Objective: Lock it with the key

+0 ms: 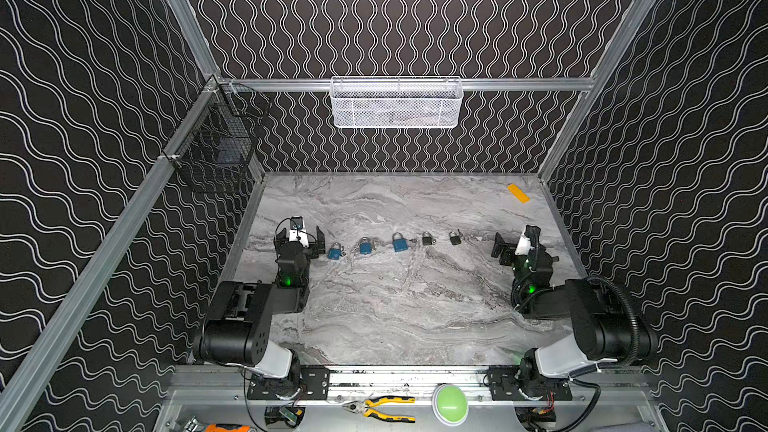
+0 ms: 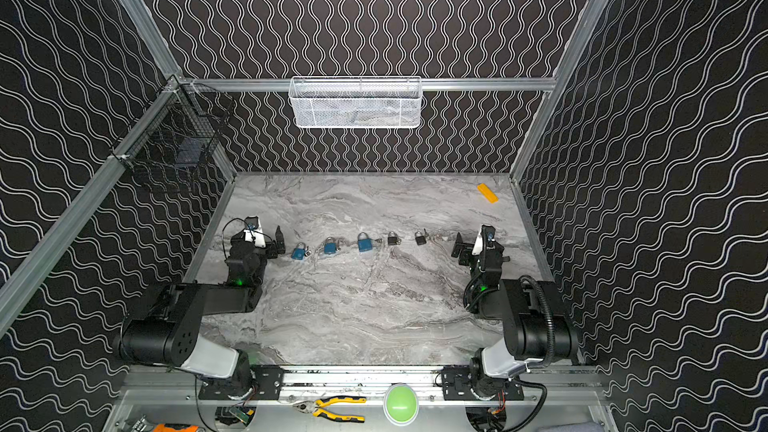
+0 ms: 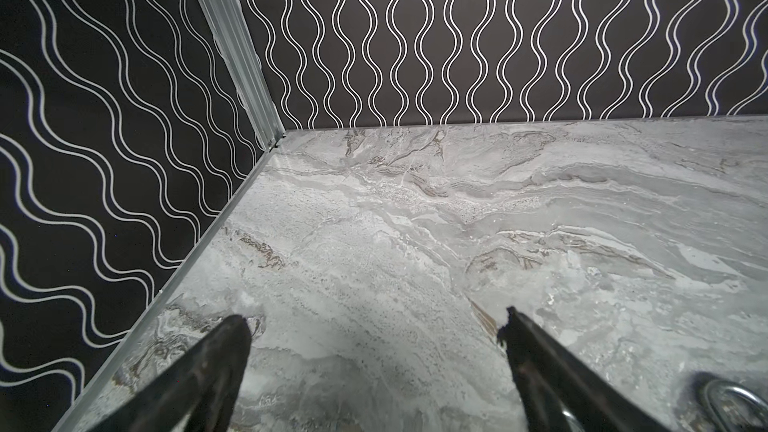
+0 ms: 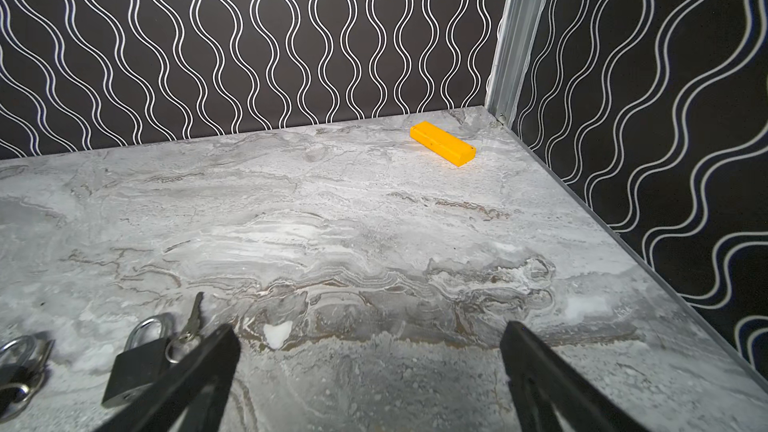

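Five padlocks lie in a row across the marble table in both top views: three blue ones (image 1: 334,252) (image 1: 365,246) (image 1: 400,242), then two small black ones (image 1: 428,238) (image 1: 455,238). In the right wrist view a key (image 4: 193,322) on a ring lies against the last black padlock (image 4: 137,367). My left gripper (image 1: 301,238) (image 3: 374,317) is open over bare table, just left of the first blue padlock. My right gripper (image 1: 503,249) (image 4: 370,328) is open and empty, to the right of the last black padlock. A steel shackle (image 3: 731,401) shows at the edge of the left wrist view.
A yellow block (image 1: 518,193) (image 4: 442,149) lies in the far right corner. A white mesh basket (image 1: 397,103) hangs on the back wall and a black wire basket (image 1: 216,147) on the left wall. Pliers (image 1: 386,407) and a green button (image 1: 450,404) sit on the front rail.
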Robot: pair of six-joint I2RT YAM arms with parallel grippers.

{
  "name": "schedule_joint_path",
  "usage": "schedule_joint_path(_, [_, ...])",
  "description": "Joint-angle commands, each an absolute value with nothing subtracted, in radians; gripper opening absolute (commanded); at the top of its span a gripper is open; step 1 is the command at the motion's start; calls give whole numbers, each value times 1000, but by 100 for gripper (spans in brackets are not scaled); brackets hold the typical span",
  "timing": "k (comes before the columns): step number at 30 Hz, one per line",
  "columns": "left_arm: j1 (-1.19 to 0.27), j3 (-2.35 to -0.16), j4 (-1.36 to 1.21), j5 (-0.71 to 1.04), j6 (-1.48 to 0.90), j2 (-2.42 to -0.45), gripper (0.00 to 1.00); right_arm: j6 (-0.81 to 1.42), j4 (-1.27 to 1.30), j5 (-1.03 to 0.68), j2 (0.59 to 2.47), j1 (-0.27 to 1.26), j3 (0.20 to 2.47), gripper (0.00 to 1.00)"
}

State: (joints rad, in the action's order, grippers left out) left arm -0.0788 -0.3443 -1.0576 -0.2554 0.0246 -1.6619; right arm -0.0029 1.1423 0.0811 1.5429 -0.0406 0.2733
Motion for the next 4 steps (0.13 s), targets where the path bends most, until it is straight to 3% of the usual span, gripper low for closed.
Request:
schedule_joint_path(1, [-80, -350, -1072, -260, 25, -1662, 99, 0, 1150, 76, 1540, -43, 274, 100])
schedule_joint_path(4, [-80, -349, -1074, -259, 25, -1663, 99, -2, 1176, 71, 1541, -43, 265, 100])
